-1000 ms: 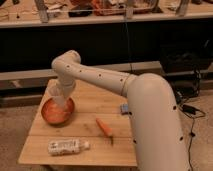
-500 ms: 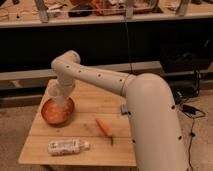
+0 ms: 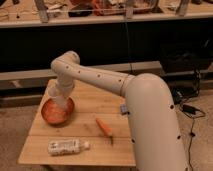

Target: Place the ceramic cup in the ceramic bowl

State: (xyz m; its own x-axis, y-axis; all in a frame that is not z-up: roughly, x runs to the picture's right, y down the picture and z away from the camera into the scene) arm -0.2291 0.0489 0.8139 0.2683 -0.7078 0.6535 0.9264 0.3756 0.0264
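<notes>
The orange-brown ceramic bowl (image 3: 50,116) sits at the left of the wooden table. My white arm reaches from the right and bends down over it. My gripper (image 3: 59,100) points down into the bowl, just above its inside. A pale whitish shape at the gripper's tip lies over the bowl's middle. It may be the ceramic cup, but I cannot tell it apart from the gripper.
A white bottle with a speckled label (image 3: 67,146) lies on its side near the table's front left edge. An orange carrot (image 3: 103,127) lies at the middle front. The wooden table (image 3: 95,102) has a dark shelf unit behind it.
</notes>
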